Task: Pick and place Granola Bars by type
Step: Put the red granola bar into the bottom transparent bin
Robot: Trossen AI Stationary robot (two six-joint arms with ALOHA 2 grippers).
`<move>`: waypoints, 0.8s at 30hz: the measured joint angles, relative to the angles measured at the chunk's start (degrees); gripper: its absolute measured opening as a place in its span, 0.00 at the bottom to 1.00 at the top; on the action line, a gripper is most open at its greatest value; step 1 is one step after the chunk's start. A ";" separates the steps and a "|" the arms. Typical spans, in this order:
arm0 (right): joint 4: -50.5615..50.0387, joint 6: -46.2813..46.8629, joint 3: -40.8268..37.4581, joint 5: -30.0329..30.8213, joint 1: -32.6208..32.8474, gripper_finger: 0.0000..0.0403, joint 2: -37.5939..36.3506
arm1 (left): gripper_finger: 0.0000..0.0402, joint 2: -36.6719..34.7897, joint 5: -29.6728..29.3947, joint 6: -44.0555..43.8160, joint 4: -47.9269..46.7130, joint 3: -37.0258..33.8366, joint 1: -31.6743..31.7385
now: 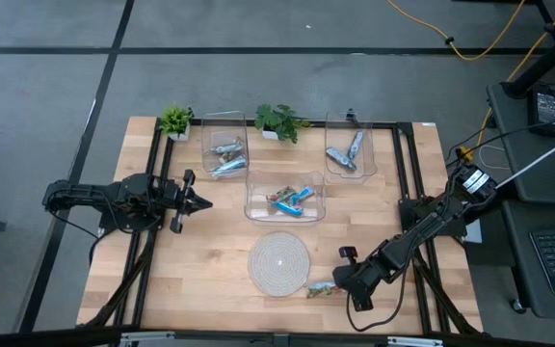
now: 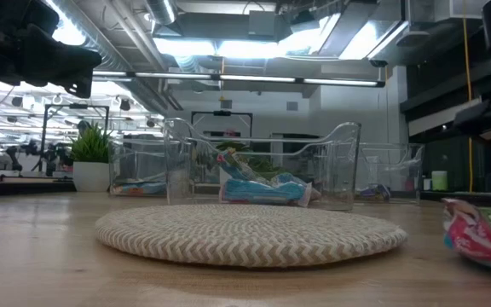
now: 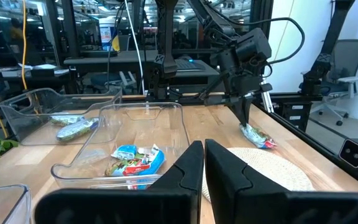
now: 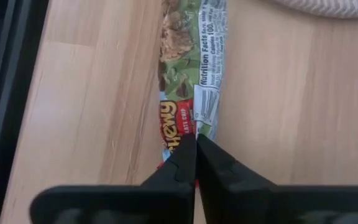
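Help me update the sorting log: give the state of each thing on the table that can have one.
right gripper: shut on the granola bar.
granola bar: lying flat on the table beside the woven mat, its end pinched.
left gripper: shut, holding nothing, off the table.
front bin: upright, holds bars.
back left bin: upright, holds bars.
back right bin: upright, holds bars.

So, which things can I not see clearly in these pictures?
- Granola bar at the right gripper: its near end is hidden behind the shut fingers in the right wrist view; the low view cuts it at the edge.
- Bars in the back bins: too small in the high view to tell types.
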 joint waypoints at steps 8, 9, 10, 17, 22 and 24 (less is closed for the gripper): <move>-0.28 -4.40 4.06 0.58 -0.01 0.02 0.00 | 0.03 0.01 -0.01 0.00 0.00 0.00 0.00; -0.75 -5.53 5.21 0.63 -0.02 0.02 0.00 | 0.03 0.00 0.00 0.00 -0.01 0.01 0.00; -1.26 -6.68 6.39 0.77 -0.07 0.01 0.00 | 0.03 0.00 -0.01 -0.01 0.00 0.01 0.00; -12.43 -15.82 17.45 5.92 -2.19 0.01 0.00 | 0.02 -0.01 -0.01 0.00 0.00 0.00 0.00; -19.87 -24.18 26.21 7.92 -6.14 0.01 -0.02 | 0.03 -0.01 -0.01 0.00 -0.02 0.02 -0.02; -22.43 -28.16 29.23 7.99 -8.38 0.01 -0.02 | 0.03 0.01 -0.01 0.00 0.00 0.01 0.00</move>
